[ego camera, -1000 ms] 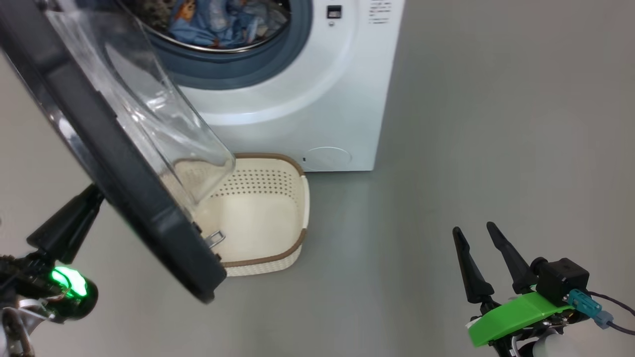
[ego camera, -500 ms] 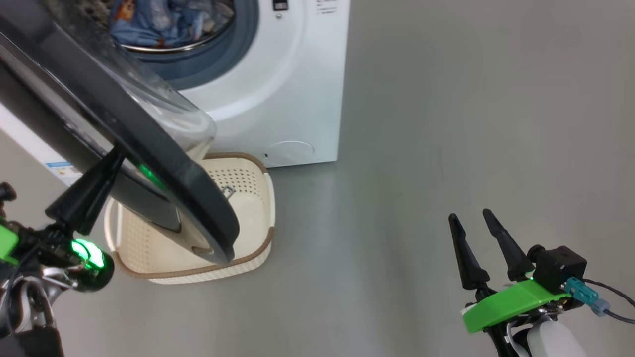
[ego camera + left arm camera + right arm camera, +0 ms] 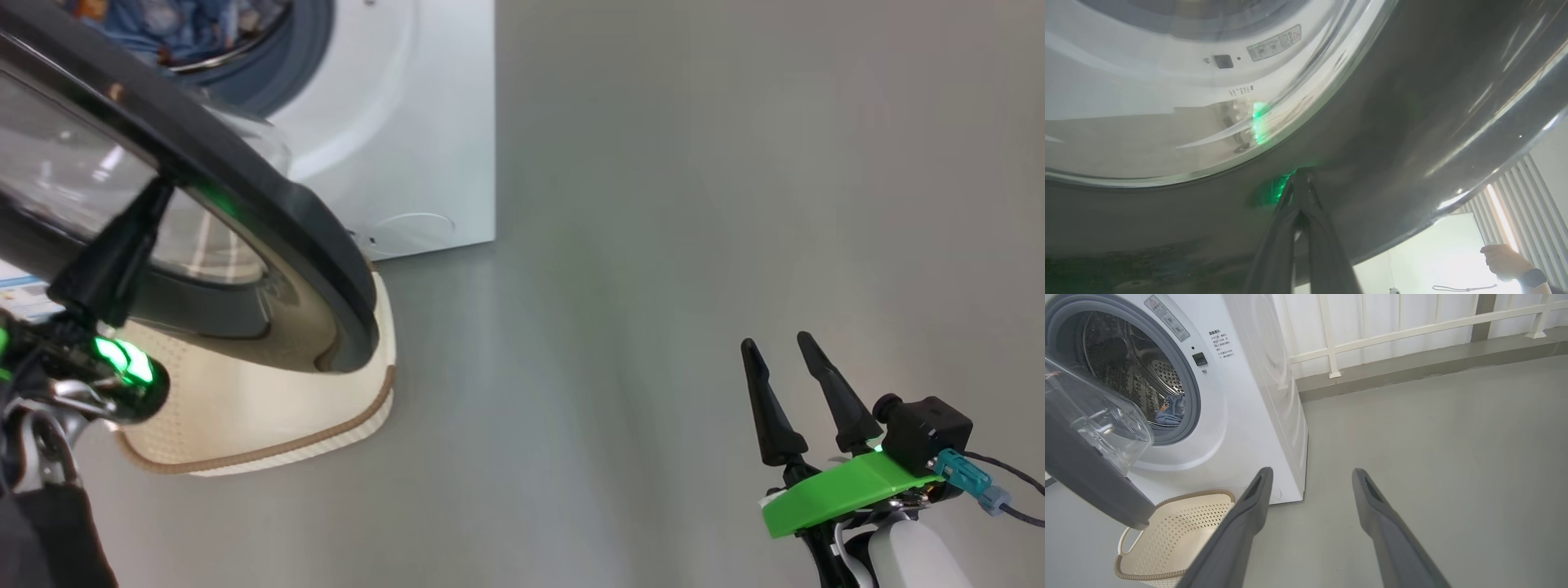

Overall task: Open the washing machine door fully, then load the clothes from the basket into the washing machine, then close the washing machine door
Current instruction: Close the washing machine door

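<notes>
The washing machine [image 3: 408,122] stands at the upper left, with the blue clothes [image 3: 180,33] lying in its drum. The washing machine door [image 3: 269,204] hangs partly swung in, black rim and glass outward. My left gripper [image 3: 162,188] is shut and empty, its tip pressed on the door's outer rim [image 3: 1372,122]; the left wrist view shows the closed tips [image 3: 1300,174] touching it. The cream basket [image 3: 269,433] sits on the floor below the door, its inside empty in the right wrist view [image 3: 1180,535]. My right gripper [image 3: 775,343] hovers open and empty at the lower right, far from the machine [image 3: 1311,473].
Grey floor [image 3: 653,245] stretches to the right of the machine. A white railing [image 3: 1372,339] and a raised kerb run behind it. A person's hand [image 3: 1500,259] with a dark wristband shows beyond the door's edge.
The head camera has swung right. The door has turned from inner face toward me to outer face, closer to the machine. My left gripper followed, pressing on it. The right gripper moved a little.
</notes>
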